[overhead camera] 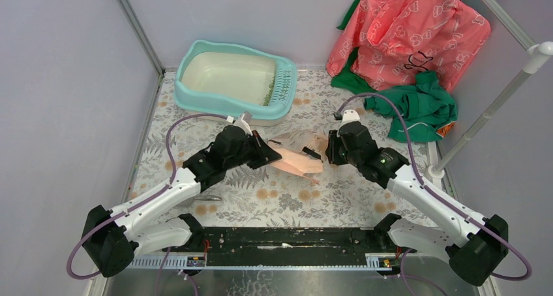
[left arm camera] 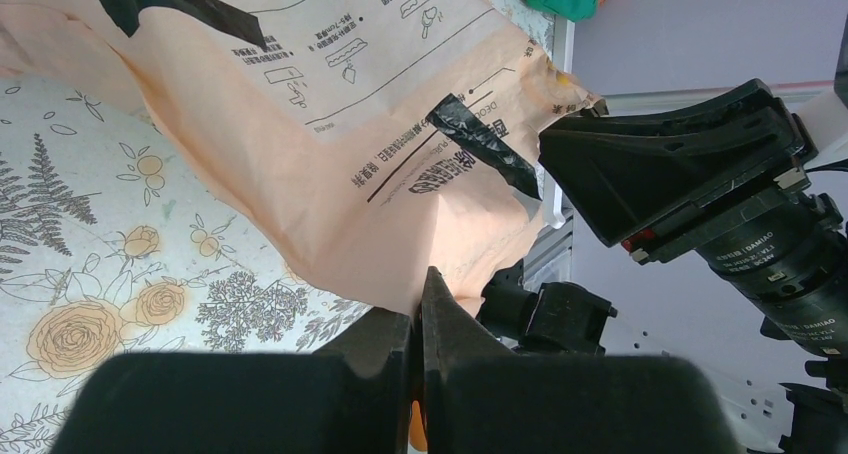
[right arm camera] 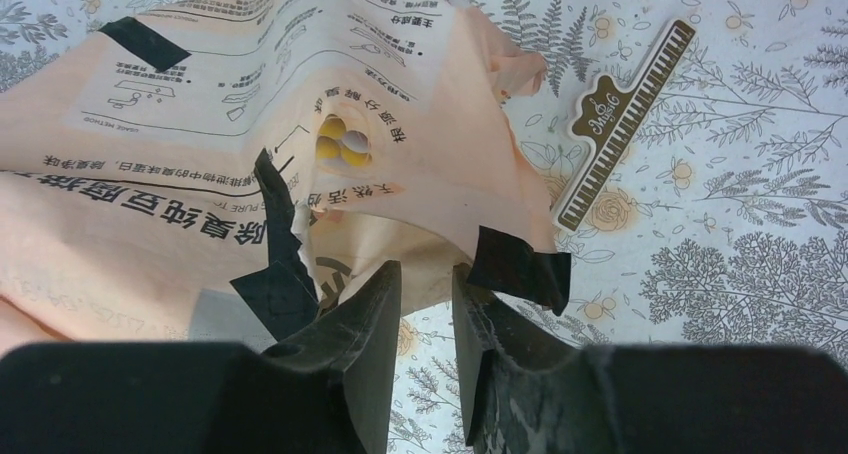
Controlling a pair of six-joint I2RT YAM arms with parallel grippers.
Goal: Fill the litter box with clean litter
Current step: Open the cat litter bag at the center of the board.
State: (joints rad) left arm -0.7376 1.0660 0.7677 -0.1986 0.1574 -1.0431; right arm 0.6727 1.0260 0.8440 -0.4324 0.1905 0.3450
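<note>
Peach paper bag (overhead camera: pixel 297 159) sits five o'clock of the litter box (overhead camera: pixel 209 103); your left gripper (left arm camera: pixel 418 309) pinches its edge; your right gripper (right arm camera: pixel 423 274) straddles it, grip unclear.

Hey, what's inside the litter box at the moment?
The litter box basin is mostly bare cream, with a thin strip of clean litter beside the grille ledge. Its near wall hides the floor just behind it.

1. Bag (overhead camera: pixel 298 159): contents hidden; cut off at left edge in both wrist views.
2. Green specks (overhead camera: pixel 269 95) in box (overhead camera: pixel 215 105), by grille (overhead camera: pixel 284 81): too small to identify.
3. Right gripper (right arm camera: pixel 425 284): grip on bag unclear.
4. Left gripper (left arm camera: pixel 420 306): tips hidden in top view.
</note>
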